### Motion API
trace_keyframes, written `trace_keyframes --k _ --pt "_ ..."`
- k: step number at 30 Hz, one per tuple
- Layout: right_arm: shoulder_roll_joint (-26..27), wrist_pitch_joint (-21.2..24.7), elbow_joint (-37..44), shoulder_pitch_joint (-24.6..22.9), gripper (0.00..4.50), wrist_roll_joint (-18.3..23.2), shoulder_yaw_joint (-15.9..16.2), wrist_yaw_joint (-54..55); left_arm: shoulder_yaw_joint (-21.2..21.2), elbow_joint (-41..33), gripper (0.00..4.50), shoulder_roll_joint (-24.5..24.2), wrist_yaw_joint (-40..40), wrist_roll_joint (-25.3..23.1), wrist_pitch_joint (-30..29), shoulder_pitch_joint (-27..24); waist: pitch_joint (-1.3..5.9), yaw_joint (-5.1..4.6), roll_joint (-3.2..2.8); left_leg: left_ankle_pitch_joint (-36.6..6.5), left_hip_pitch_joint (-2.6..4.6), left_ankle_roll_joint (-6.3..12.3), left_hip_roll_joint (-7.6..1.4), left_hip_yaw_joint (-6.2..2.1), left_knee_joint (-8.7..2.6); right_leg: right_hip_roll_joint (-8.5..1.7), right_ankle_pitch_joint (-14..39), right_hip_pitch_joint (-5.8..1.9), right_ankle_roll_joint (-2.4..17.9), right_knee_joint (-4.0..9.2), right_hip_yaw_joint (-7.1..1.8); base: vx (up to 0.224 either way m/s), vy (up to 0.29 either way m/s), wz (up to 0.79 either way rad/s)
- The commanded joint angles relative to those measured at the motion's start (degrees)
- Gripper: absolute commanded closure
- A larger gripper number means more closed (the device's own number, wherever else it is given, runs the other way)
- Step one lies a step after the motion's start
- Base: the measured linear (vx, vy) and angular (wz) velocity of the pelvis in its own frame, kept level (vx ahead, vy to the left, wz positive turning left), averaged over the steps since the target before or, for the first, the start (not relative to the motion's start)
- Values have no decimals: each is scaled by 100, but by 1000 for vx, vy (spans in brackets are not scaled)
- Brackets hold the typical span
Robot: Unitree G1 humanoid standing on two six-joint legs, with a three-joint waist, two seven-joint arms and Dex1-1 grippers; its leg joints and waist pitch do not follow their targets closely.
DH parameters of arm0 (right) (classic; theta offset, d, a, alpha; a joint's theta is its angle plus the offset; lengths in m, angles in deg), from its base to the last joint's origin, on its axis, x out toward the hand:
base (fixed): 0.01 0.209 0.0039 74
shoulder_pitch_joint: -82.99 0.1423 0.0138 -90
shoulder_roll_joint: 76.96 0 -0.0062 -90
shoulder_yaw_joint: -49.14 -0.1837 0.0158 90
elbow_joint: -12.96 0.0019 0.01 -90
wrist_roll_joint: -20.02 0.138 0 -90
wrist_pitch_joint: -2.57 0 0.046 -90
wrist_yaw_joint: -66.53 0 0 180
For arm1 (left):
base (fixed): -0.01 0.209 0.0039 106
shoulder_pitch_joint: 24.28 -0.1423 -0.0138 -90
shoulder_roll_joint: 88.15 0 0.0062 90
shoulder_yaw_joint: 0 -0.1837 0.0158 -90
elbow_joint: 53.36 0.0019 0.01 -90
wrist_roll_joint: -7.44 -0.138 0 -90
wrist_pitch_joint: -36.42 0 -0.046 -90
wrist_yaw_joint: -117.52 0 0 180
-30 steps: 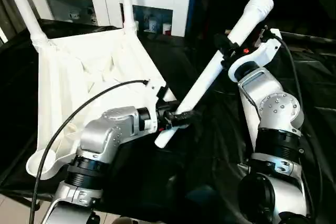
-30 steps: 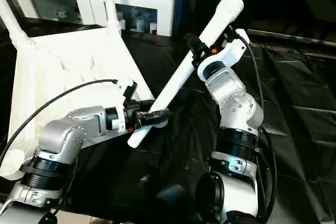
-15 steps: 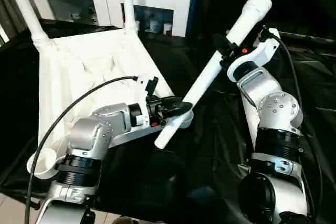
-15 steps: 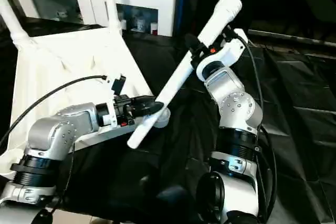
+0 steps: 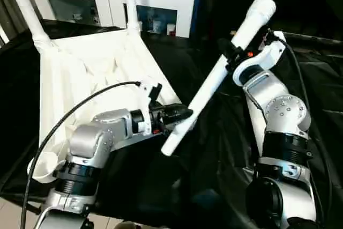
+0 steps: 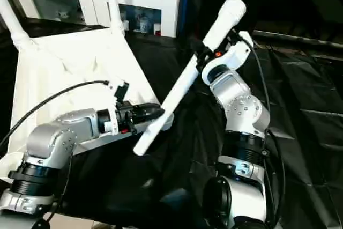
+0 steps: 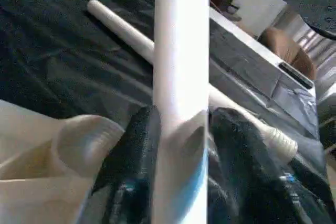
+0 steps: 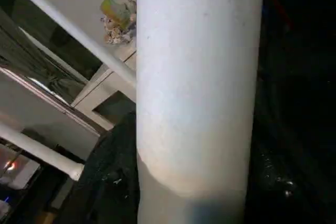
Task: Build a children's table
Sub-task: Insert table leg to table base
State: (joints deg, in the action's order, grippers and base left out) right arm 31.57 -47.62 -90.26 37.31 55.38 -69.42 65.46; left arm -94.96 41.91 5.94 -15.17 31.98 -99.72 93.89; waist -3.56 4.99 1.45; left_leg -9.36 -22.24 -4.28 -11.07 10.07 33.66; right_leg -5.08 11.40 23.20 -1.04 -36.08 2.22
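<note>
White plastic leg (image 5: 214, 76) slants over black worktop (image 5: 321, 79) | right tool (image 5: 235, 53) clamps thick end, left tool (image 5: 179, 115) pinches narrow end, likely to steer it | inverted tabletop (image 5: 91, 73) beside, two legs fitted, near socket (image 7: 86, 137) empty

Both grippers hold one tilted white leg (image 5: 214, 79): the left gripper (image 5: 179, 115) near its low end, the right gripper (image 5: 234, 53) higher up, beside the upturned tabletop (image 5: 91, 73).
</note>
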Motion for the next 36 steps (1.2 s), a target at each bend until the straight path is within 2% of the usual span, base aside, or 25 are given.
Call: trace_keyframes --k 1,3,7,8,11,13,19,21,23,24,25,29,36 --pt "54 -139 61 119 269 124 59 40 -350 -104 260 182 179 242 -192 -8 463 -12 -68 -684 136 -317 -75 19 -363 -160 98 -290 876 351 -163 0 0 0" --pt "58 -141 63 119 269 139 60 53 -408 -108 227 141 183 182 -156 -9 466 -13 -62 -675 136 -299 -75 18 -360 -159 73 -295 873 350 -165 0 0 0" --pt "81 -118 97 93 269 174 81 78 -539 -112 208 84 224 62 -130 -50 470 -14 -68 -625 136 -301 -76 15 -358 -154 -10 -296 884 337 -161 0 0 0" --pt "86 -112 105 88 269 182 81 84 -587 -97 181 68 214 -13 -83 -55 470 -14 -66 -635 133 -296 -73 16 -358 -155 1 -299 878 341 -162 0 0 0" --pt "104 -112 93 105 269 209 74 107 -657 102 170 74 32 -256 68 -15 469 -12 -64 -631 135 -289 -80 14 -360 -157 14 -298 843 346 -162 0 0 0" --pt "109 -109 87 116 269 216 74 110 -660 165 139 80 -9 -297 94 -10 471 -11 -74 -653 135 -290 -76 12 -363 -163 59 -299 833 349 -163 0 0 0" --pt "113 -77 93 149 269 255 87 121 -588 491 132 117 -331 -507 329 96 474 -7 -54 -626 128 -307 -79 9 -362 -168 22 -310 842 347 -165 0 0 0" --pt "118 -80 99 148 269 252 91 128 -541 486 161 112 -311 -490 348 105 476 -4 -59 -619 131 -297 -79 10 -358 -171 11 -307 855 344 -163 0 0 0" --pt "109 -88 95 144 269 257 89 132 -451 416 169 107 -214 -358 268 106 477 -8 -47 -581 124 -279 -75 12 -355 -167 -54 -313 878 337 -163 0 0 0" --pt "107 -92 94 143 269 256 92 129 -437 405 169 105 -206 -343 262 107 476 -4 -65 -585 129 -282 -75 10 -354 -169 -48 -306 890 334 -162 0 0 0" --pt "103 -98 92 141 269 254 97 125 -425 392 186 99 -202 -331 259 109 474 -9 -62 -614 132 -279 -77 13 -354 -165 -32 -303 903 338 -161 0 0 0" --pt "79 -134 66 141 269 263 138 132 -318 407 210 93 -129 -173 226 135 473 -5 -41 -614 129 -262 -76 18 -355 -168 -26 -307 935 340 -162 0 0 0" --pt "80 -153 40 142 269 252 165 121 -270 341 260 45 -43 -100 194 137 471 -4 -54 -650 134 -274 -78 14 -357 -169 45 -300 888 342 -163 0 0 0"
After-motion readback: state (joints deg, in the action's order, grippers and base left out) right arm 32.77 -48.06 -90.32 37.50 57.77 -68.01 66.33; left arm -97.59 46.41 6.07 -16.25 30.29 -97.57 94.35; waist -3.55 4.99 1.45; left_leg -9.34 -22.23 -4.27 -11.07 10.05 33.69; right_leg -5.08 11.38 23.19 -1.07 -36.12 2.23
